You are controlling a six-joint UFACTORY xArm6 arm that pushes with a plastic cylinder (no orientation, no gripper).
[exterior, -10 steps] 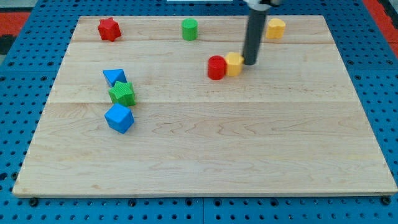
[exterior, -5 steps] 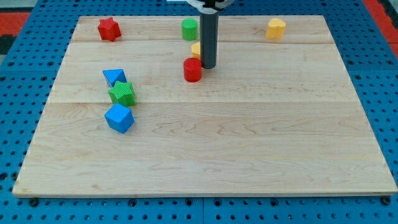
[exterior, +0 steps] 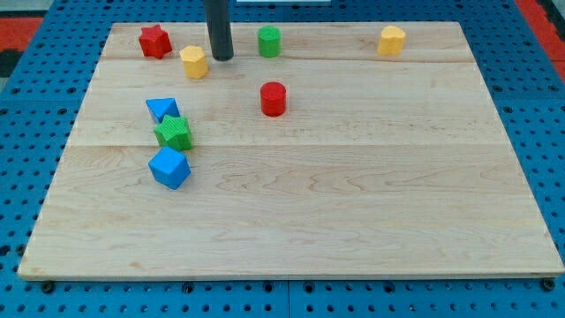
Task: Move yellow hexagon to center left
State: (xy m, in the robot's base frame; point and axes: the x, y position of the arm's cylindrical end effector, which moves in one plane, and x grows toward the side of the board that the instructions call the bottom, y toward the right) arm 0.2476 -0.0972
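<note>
The yellow hexagon (exterior: 193,62) lies near the view's top left of the wooden board (exterior: 291,212), just right of the red star (exterior: 154,41). My tip (exterior: 221,57) stands right beside the hexagon on its right side, touching or nearly touching it. The red cylinder (exterior: 274,98) lies apart, lower and to the right of my tip.
A green cylinder (exterior: 269,41) stands right of my tip at the top. A second yellow block (exterior: 392,40) sits at the top right. A blue triangle (exterior: 161,109), green star-like block (exterior: 174,132) and blue cube (exterior: 169,168) cluster at center left.
My tip has swept left and up across the board, pushing the yellow hexagon away from the red cylinder to the top left. The red cylinder shifted left, then stayed.
</note>
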